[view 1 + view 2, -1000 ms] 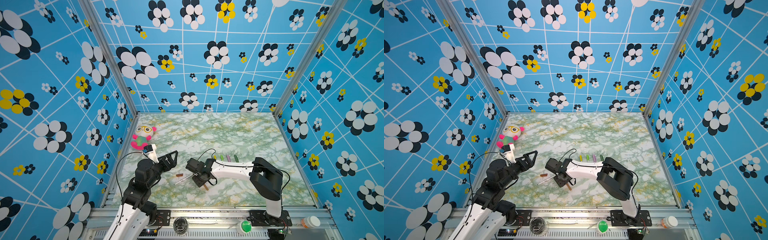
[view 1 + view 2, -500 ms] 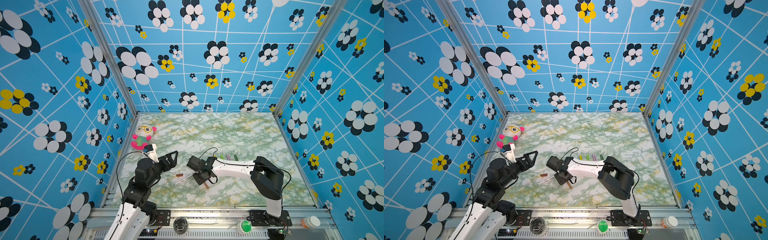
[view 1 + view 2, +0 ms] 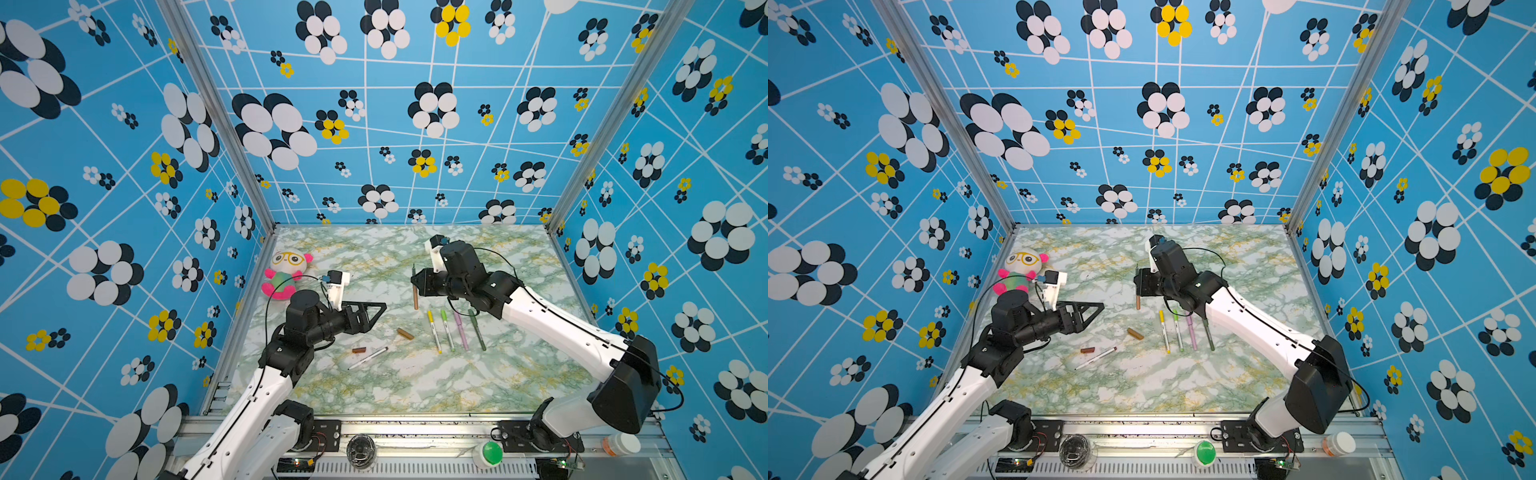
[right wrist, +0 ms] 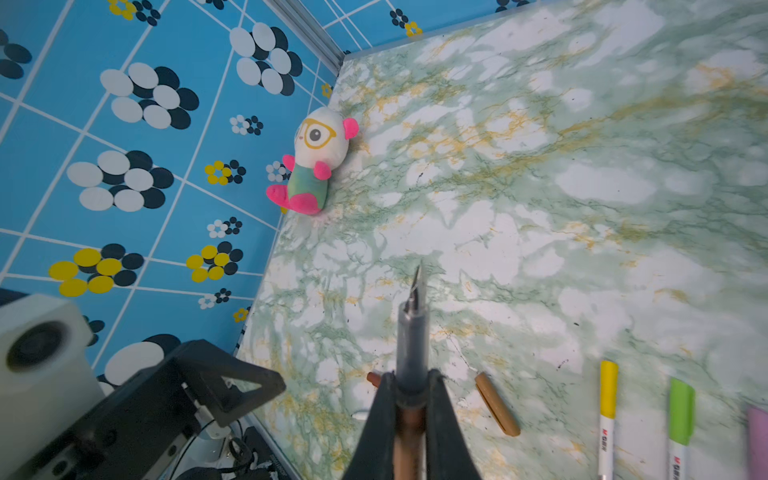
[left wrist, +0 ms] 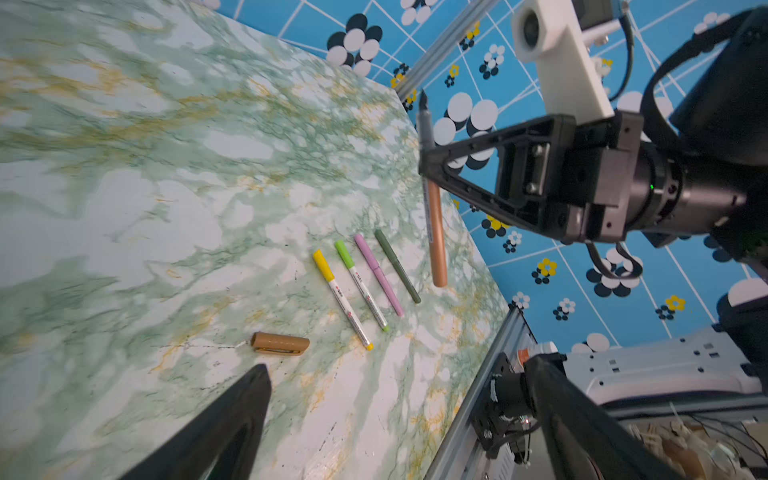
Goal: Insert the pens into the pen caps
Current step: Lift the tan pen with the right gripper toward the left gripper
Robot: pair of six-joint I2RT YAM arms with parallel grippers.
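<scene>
Tan barrel, grey grip section, bare nib: that is the pen (image 3: 415,296) the right gripper (image 3: 416,282) holds, jaws narrow and pinched about where grey meets tan. In both top views it stands near upright, nib up, and its long tan end hangs below the fingers, clear of the table (image 3: 415,386) as far as I can judge.

The risks, as I judge them:
- The hold is a thin pinch on a round shaft, so a push into a cap could swing or slide the pen in the jaws.
- The nib is exposed, so a cap mouth brought in off-line could catch it or smear ink.
- The tan cap (image 5: 280,344) lies flat on its side. It is short and round, so it may roll or squirt out when the left gripper (image 3: 374,311) closes on it.
- The brown cap (image 3: 359,350) lies near and looks alike in colour, so the wrong one might be taken.

The left gripper is wide and empty, hovering over the left part of the table. The tan cap lies on the table just in front of its tips and a little to the right — below and forward of the held pen. The brown cap and the uncapped white pen (image 3: 368,358) lie together further forward. Four capped pens (image 3: 455,331) sit in a row under the right arm.
</scene>
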